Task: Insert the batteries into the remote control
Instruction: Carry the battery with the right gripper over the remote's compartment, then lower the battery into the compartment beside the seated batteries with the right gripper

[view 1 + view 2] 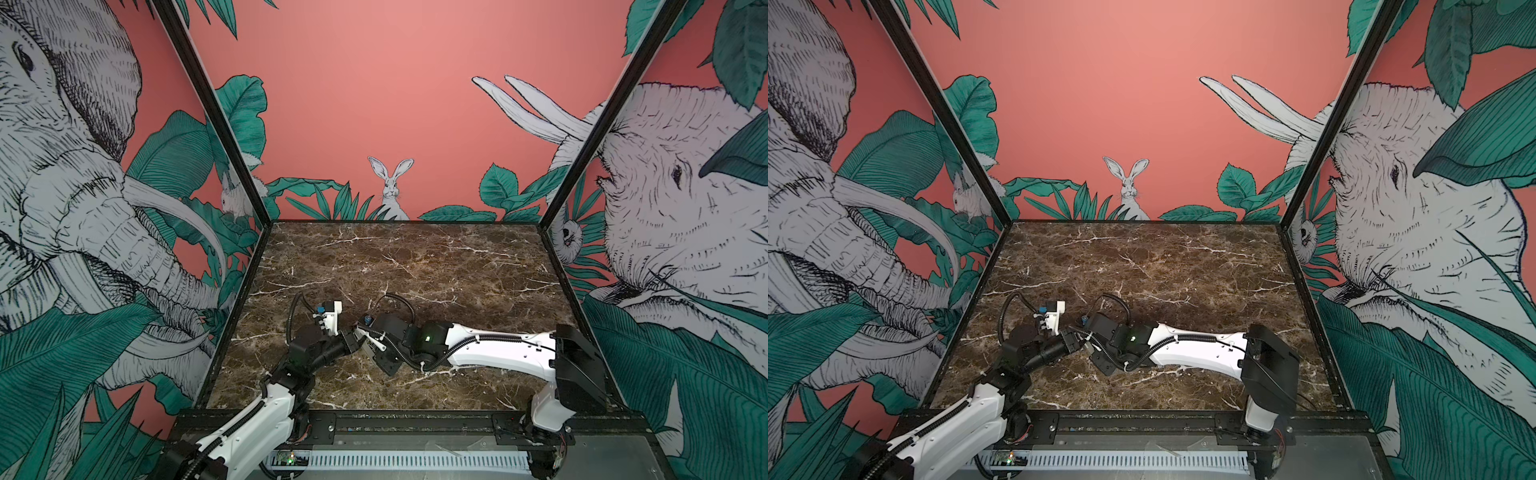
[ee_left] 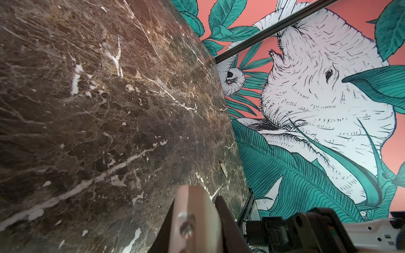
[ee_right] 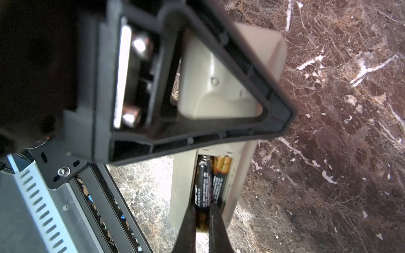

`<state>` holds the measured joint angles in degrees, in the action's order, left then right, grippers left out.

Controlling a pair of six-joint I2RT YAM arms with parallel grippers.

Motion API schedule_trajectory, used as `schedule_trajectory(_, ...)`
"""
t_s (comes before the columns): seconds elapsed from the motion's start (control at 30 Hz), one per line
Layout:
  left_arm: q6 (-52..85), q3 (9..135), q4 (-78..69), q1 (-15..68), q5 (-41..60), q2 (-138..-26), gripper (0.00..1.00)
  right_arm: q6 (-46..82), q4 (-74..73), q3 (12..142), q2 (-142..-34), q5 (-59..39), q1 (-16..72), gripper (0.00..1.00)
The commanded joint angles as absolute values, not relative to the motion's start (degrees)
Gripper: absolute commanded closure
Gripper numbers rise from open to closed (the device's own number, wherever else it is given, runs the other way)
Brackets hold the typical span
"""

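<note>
The far half of the surface (image 1: pixel 415 257) is left bare in both top views; free passage is offered there. The space is closed on three sides by patterned walls (image 1: pixel 395 104), with black frame posts (image 1: pixel 218 124) at the far corners and a black rail (image 1: pixel 415 419) along the near edge. The near left-centre is taken up by both arms, where the left gripper (image 1: pixel 352 338) is met by the right arm. In the right wrist view the back of the remote control (image 3: pixel 219 98) is crossed by a left finger, its bay is filled by the batteries (image 3: pixel 202 184), and the bay's end is blocked by the closely set fingers (image 3: pixel 186 227) of the right gripper (image 3: pixel 201 236).
</note>
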<state>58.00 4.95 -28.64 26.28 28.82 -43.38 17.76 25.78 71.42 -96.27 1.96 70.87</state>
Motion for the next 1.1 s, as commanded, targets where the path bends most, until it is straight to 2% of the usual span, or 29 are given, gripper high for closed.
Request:
schedule_trajectory(0.0, 62.7, 6.5, -34.9, 27.4, 32.7, -42.1, 1.0, 17.1, 22.9, 71.3, -95.1, 3.0, 71.4, 0.83)
schedule_trajectory(0.17, 64.3, 6.9, -36.4, 27.4, 33.8, -43.0, 1.0, 16.6, 23.2, 70.6, -92.9, 4.6, 72.4, 0.66)
schedule_trajectory(0.5, 64.1, 8.3, -35.3, 27.4, 37.1, -44.3, 1.0, 14.5, 24.1, 70.0, -84.9, 6.6, 75.6, 0.47)
schedule_trajectory(0.67, 64.4, 9.3, -35.4, 27.4, 38.9, -45.4, 1.0, 11.9, 20.8, 65.8, -79.2, 5.0, 76.3, 0.43)
schedule_trajectory(0.83, 64.4, 10.5, -35.2, 27.4, 41.4, -46.5, 1.0, 6.1, 25.2, 63.9, -74.9, 6.6, 76.4, 0.44)
schedule_trajectory(1.07, 64.7, 11.9, -36.1, 27.4, 46.5, -49.0, 1.0, -11.7, 25.4, 57.1, -65.7, 1.9, 77.1, 0.43)
